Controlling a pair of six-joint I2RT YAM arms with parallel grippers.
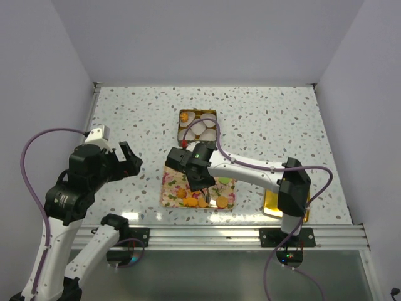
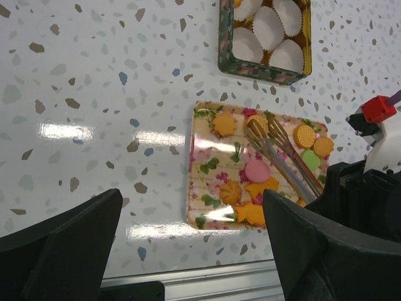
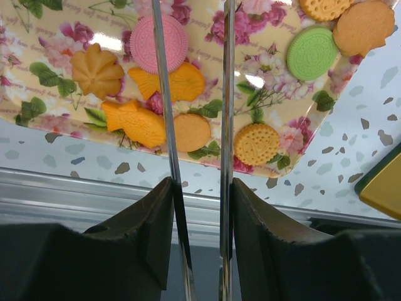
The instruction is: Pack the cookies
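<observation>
A speckled table (image 1: 282, 125) is spread out under both hands. A flowered tray (image 2: 202, 188) is seen right below the right gripper (image 3: 200, 188). The tray is off to the right of the left gripper (image 1: 129, 161), and it is not touched by it. A green tin (image 2: 250, 68) is set just past the far edge of the tray, farther out than the right gripper. White paper cups (image 2: 247, 44) are lined up inside the tin.

Long metal tongs (image 3: 164, 125) are held by the right gripper. Its two fingers are pressed onto the two arms of the tongs, one on each side, and the arms are kept a little apart. The tongs are pointed away from the hand, low over the tray.

The left gripper is opened wide, and nothing is held in it.

The cookies (image 3: 191, 132) are laid flat on the tray under the tongs. Most are orange, one is pink (image 3: 158, 45) and one is green (image 3: 311, 52). It cannot be told if any cookie is touched by the tips.
</observation>
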